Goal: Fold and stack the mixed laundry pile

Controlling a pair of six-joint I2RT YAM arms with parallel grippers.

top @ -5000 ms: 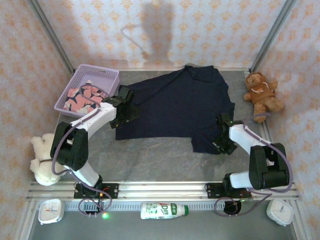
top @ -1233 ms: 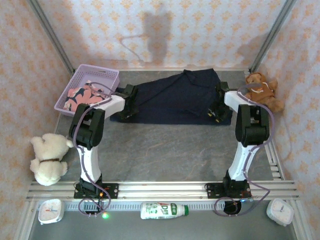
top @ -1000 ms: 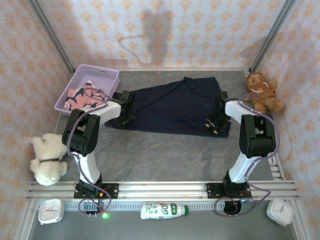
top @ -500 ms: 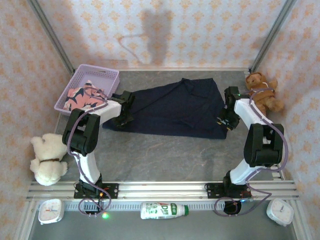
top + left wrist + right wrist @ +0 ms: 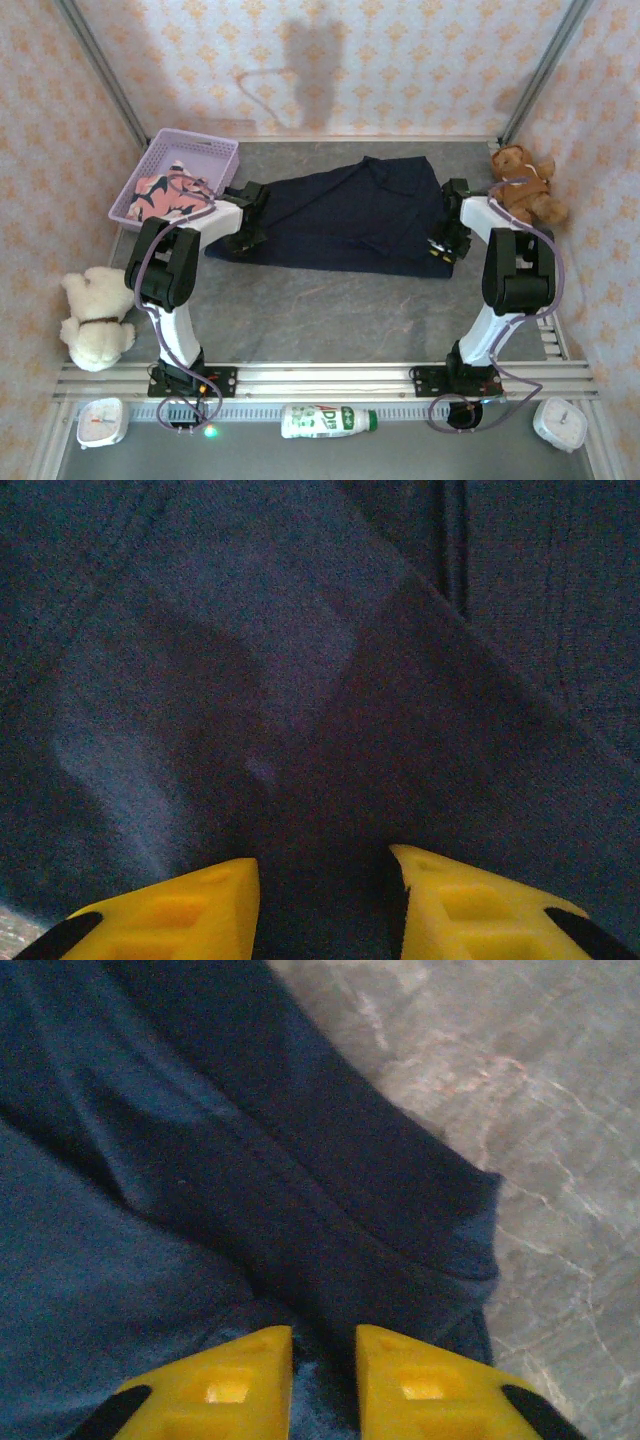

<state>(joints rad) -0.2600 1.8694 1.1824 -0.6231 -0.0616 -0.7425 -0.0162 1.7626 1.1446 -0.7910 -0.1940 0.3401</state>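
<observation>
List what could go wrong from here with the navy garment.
The right gripper appears to pinch the navy garment right at its layered corner; it may catch only some layers and skew the fold. The brown teddy bear sits close beside the right arm; a swing could knock it.

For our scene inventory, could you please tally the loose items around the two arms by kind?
Cloth garments: 2 (large dark navy garment, salmon-pink shark-print garment)
Plush teddy bears: 2 (brown teddy, cream teddy)
Lavender plastic lattice basket: 1
Small white dial timers: 2
White plastic bottle, green label: 1
Total: 8
</observation>
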